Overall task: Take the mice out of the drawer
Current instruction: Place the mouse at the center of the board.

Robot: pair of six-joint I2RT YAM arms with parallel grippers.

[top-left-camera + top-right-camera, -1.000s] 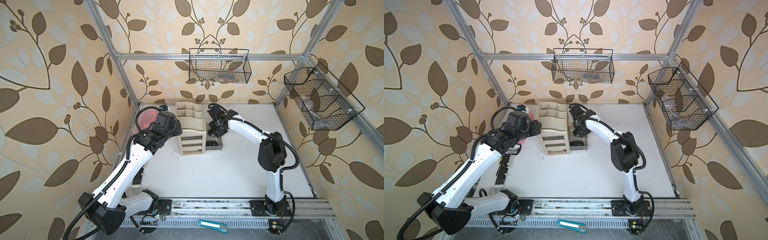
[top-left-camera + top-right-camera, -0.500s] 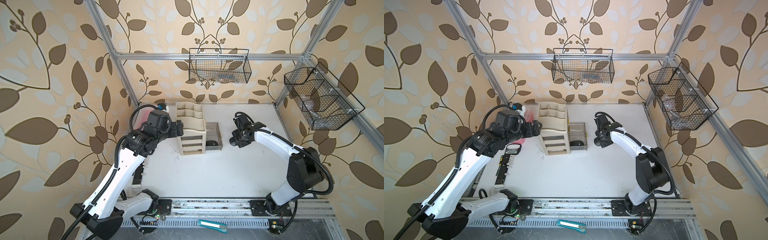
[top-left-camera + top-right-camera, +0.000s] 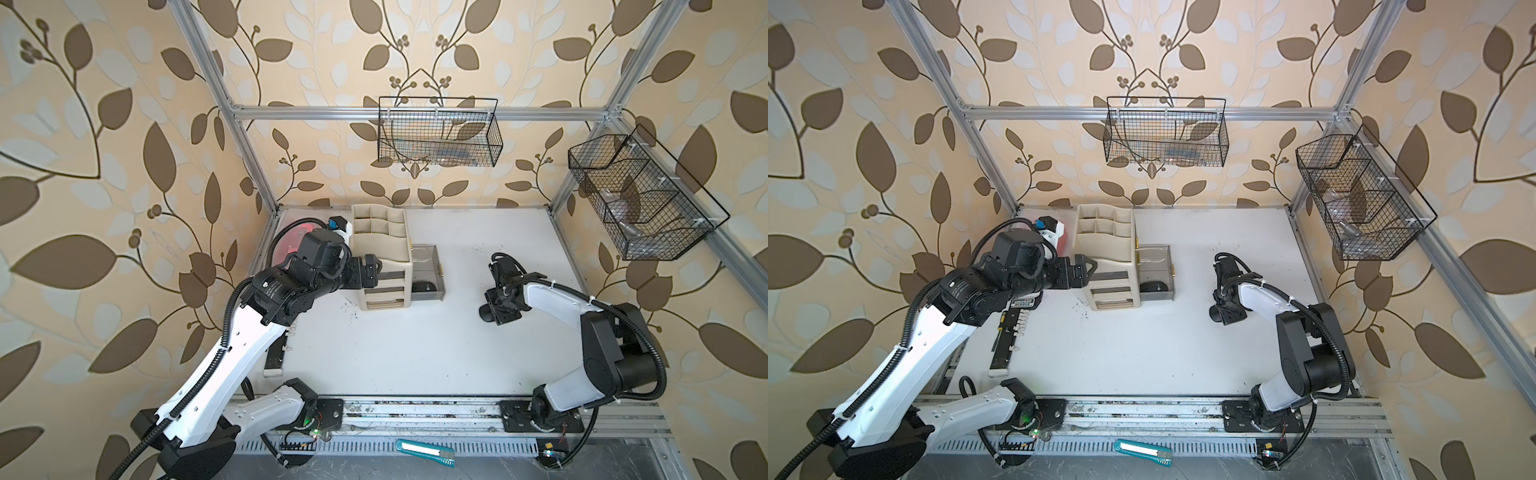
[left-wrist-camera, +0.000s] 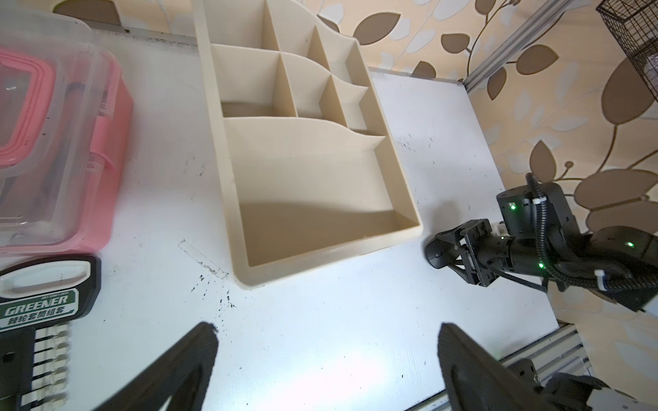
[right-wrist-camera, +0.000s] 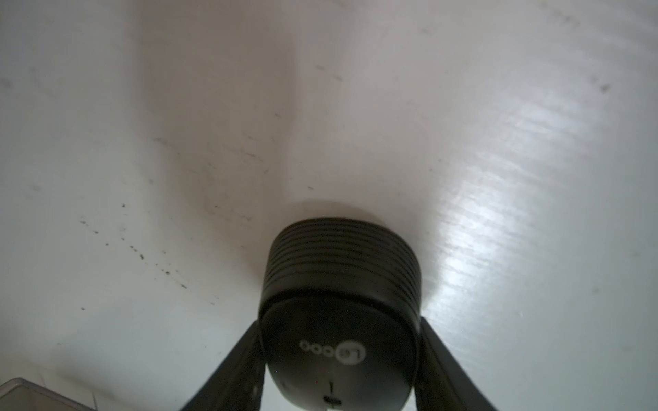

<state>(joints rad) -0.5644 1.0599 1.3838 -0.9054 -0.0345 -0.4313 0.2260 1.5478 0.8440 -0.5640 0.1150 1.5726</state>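
One black mouse (image 5: 341, 277) was pinched in the right gripper (image 5: 340, 322); the left gripper (image 4: 325, 331) stood spread wide near the beige organizer (image 4: 302, 178)

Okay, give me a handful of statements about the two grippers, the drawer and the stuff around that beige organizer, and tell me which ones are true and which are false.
1. The right gripper grips a black mouse. True.
2. The left gripper is shut on a mouse. False: it is open and holds nothing, next to the beige organizer.
3. The pulled-out drawer is empty. False: a second mouse lies in it.
4. A teal utility knife lies in front of the arms' base rail. True.
5. The organizer's top compartments hold pens. False: the left wrist view shows them empty.
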